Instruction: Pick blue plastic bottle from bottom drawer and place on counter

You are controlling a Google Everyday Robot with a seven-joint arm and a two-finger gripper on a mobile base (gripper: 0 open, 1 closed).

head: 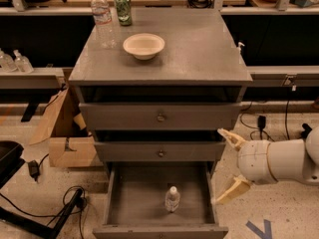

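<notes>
While the bottom drawer (130, 195) sits pulled out wide, the little blue plastic bottle (172, 199) stands upright on its flat floor, a bit right of the middle and closer to the front wall than the back. White cap up, nothing else in there with it.

The gripper (222, 167) is off to the right of the cabinet, outside the drawer, with its fat white arm (279, 162) coming in from the right edge. The jaws are spread wide apart and grip nothing. One tan finger (229, 138) points up-left by the right end of the middle drawer (160, 153), and the other one (232, 189) angles down beside the bottom drawer's right wall. Can't tell if either is actually touching the wood. It's well clear of the bottle either way.

Up on the table (199, 49) there's a pale bowl (143, 45) left of center, with a taller clear bottle (102, 19) and a green can (123, 9) at the back left corner. The top drawer (160, 117) and the middle one are both shut. A cardboard box (70, 151) sits on the floor to the left.
</notes>
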